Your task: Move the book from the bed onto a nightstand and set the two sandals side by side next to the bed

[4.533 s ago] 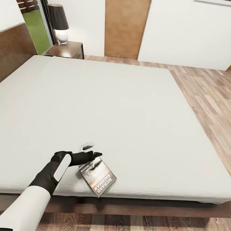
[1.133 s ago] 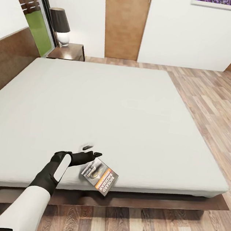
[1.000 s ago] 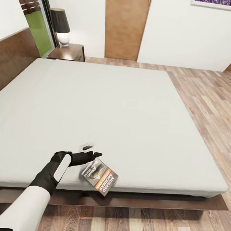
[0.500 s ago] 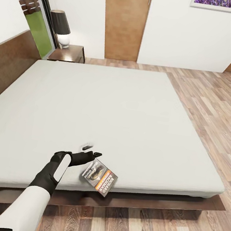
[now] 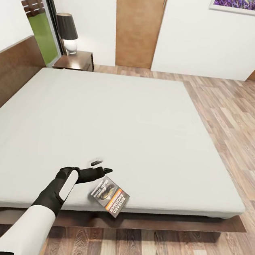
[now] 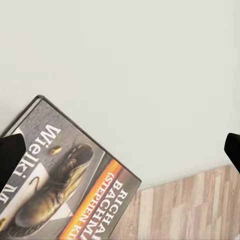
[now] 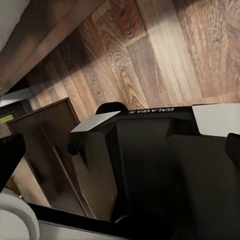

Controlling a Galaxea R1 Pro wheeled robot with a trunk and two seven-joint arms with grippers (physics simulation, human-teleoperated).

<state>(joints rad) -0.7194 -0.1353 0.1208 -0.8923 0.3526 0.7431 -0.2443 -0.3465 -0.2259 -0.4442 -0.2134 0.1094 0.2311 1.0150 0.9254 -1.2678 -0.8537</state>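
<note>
Grey-white paperback book (image 5: 109, 196) lies beside the open left hand (image 5: 101, 170), not held, on the white-mattressed bed's (image 5: 144, 126) edge; carrying it slowly to the dark nightstand (image 5: 75, 59) looks wise.

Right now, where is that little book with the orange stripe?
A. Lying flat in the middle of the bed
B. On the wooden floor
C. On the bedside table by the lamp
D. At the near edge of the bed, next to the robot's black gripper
D. The book sits at the near edge of the bed, one corner past the mattress rim, right beside the left gripper; the nightstand far behind carries a lamp.
</note>
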